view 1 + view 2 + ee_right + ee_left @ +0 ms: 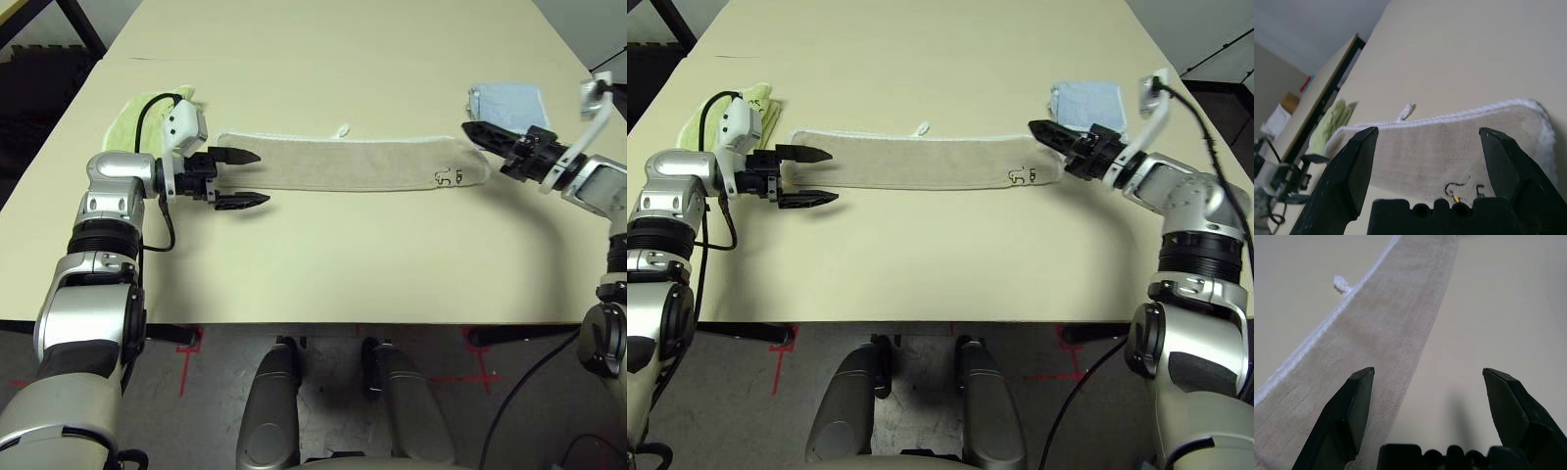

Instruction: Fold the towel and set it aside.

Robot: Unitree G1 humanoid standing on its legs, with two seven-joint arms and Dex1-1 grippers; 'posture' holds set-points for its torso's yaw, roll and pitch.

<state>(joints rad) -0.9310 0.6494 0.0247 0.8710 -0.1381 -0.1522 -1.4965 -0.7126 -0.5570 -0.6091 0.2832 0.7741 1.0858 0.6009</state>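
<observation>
The beige towel (343,164) is lying at twelve o'clock on the bench (323,264), between both sets of released fingers (235,156). Dark markings are showing, unreadable.

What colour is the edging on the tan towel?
White; it shows best in the left wrist view, where the edging runs along the towel.

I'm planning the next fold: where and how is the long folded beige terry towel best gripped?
Probably at the right end of the long folded beige terry towel, coming from the right, fingers straddling its edge: the strip lies flat, and that end is rounded and free.
</observation>
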